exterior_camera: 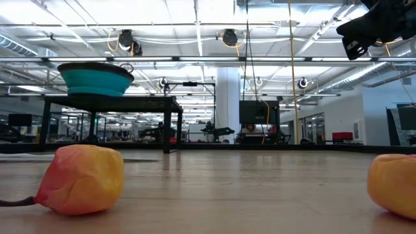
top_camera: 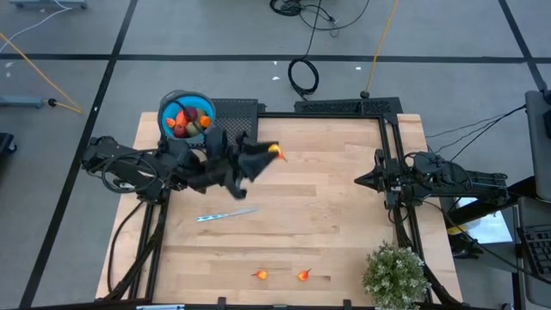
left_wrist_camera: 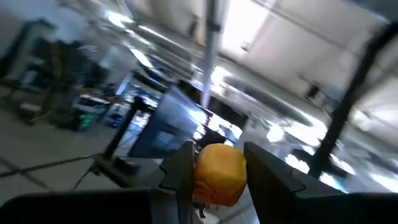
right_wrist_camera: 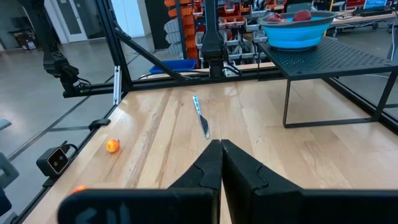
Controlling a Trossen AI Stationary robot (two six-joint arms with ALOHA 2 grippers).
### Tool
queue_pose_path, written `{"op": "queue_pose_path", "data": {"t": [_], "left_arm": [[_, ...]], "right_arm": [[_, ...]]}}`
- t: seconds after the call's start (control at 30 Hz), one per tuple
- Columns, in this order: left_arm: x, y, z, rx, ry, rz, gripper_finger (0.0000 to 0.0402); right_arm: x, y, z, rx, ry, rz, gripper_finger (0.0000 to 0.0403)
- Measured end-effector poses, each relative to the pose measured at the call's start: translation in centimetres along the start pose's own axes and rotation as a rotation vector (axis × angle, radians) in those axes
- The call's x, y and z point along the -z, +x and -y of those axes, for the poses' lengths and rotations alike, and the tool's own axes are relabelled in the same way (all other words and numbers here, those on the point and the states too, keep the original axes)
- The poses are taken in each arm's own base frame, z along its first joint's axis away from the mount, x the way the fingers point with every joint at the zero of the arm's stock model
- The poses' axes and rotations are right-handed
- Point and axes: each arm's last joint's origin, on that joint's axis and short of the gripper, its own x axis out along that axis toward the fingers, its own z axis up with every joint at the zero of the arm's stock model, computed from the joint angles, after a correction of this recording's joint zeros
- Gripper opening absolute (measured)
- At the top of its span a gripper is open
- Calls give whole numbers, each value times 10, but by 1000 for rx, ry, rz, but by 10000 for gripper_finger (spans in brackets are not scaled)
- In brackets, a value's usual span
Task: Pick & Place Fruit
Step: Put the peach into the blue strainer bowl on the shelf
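The round blue bowl [top_camera: 183,103] on a dark mesh stand [top_camera: 237,112] holds red and orange fruit. The left gripper [top_camera: 269,153] clamps a smooth orange fruit [left_wrist_camera: 219,173]. The right gripper [right_wrist_camera: 221,163] rests closed.

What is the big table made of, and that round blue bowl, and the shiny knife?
The table looks like pale wood: joined planks with grain, smooth finish. The round blue bowl seems plastic or silicone, with an even matte colour and a soft rim. The slim knife appears to be metal, silvery and reflective.
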Motion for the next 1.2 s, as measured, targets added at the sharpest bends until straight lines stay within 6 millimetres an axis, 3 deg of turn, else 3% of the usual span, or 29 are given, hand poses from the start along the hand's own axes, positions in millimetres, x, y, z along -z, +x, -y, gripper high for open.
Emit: {"op": "queue_pose_path", "data": {"t": [0.27,0.53,0.77,0.97,1.2], "left_arm": [[-3,-1,-7,-225,-228,111,122],[0,-1,-8,-245,-208,88,122],[27,-6,-21,-357,64,-197,122],[49,-20,-48,-549,85,-451,122],[57,-37,-80,-732,118,-695,122]], "right_arm": [[0,0,0,0,0,0,0],[0,0,0,0,0,0,0],[0,0,0,0,0,0,0],[0,0,0,0,0,0,0],[0,0,0,0,0,0,0]]}}
